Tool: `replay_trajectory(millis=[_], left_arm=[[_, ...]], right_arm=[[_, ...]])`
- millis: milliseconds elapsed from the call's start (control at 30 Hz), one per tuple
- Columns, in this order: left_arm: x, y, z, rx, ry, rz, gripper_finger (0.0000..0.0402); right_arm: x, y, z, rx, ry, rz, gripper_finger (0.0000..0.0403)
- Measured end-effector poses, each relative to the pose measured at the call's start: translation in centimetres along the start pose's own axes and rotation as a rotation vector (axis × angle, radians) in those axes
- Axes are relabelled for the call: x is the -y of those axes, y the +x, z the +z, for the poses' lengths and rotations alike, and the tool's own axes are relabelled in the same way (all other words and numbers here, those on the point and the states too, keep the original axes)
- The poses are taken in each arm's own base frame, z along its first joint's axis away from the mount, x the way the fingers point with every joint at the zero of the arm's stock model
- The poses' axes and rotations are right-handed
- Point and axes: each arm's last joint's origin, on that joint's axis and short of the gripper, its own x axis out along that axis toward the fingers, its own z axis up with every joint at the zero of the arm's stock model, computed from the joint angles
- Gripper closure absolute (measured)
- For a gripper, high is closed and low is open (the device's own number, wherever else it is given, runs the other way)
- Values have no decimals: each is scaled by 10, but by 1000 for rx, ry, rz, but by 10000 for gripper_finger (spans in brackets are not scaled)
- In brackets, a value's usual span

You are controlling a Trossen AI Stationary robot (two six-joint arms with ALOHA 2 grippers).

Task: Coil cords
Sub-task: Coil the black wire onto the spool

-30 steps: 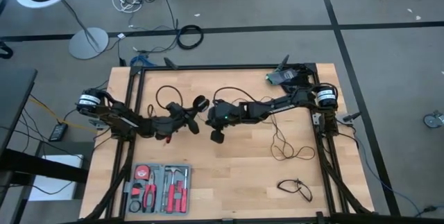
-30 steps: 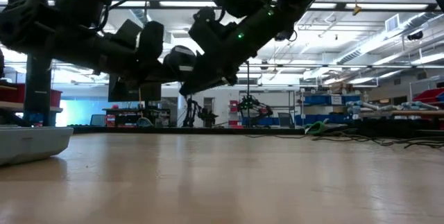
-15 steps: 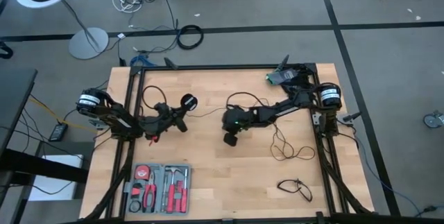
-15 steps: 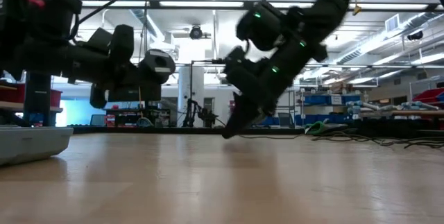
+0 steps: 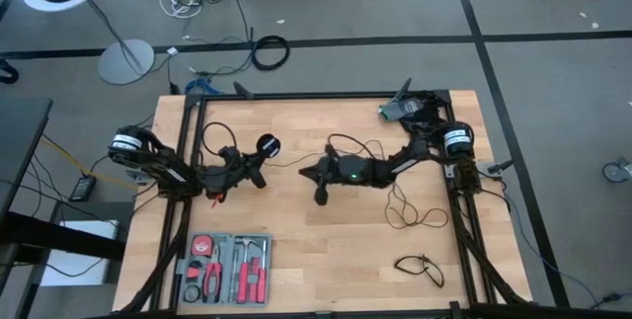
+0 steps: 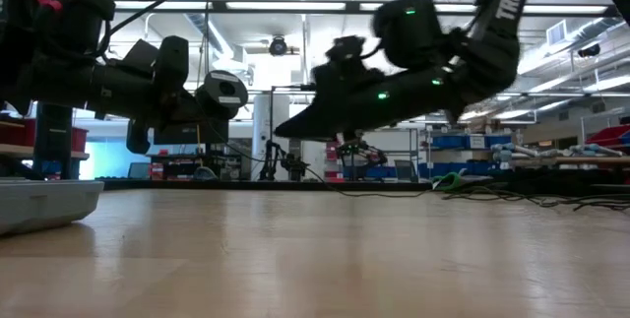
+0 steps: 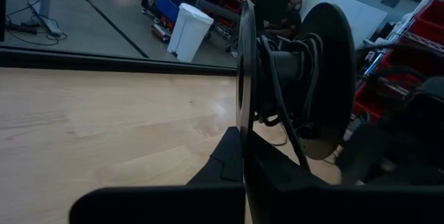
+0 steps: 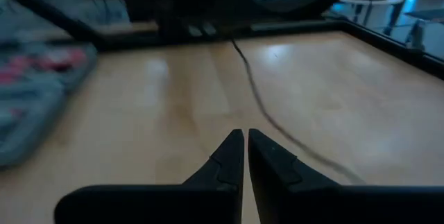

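Gripping the disc-ended cord's spool [image 5: 267,145] at the counter's [image 5: 296,250] nine o'clock, the left pincer [image 5: 259,166] is pressed together — cord [image 5: 296,162] trails toward centre, where the right pincer [image 5: 308,173] hovers, fingers [image 8: 231,156] together, holding nothing.

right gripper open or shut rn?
Shut, on nothing. In the right wrist view the right gripper has its fingertips nearly touching, and the cord lies ahead of them on the table.
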Motion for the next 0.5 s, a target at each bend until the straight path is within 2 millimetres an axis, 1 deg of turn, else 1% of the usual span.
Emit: replay_trajectory(millis=[133,267,367,500], left_arm=[[1,0,0,1,-1,-2,402],[3,2,0,-7,0,-16,402],[4,3,0,-8,7,-20,402],[5,3,0,-5,20,-22,402]], right_arm=[[3,17,13,-102,-99,-22,372],[5,29,28,-167,-177,-27,352],[6,33,34,-209,-235,-25,332],[7,36,38,-209,-274,-21,304]])
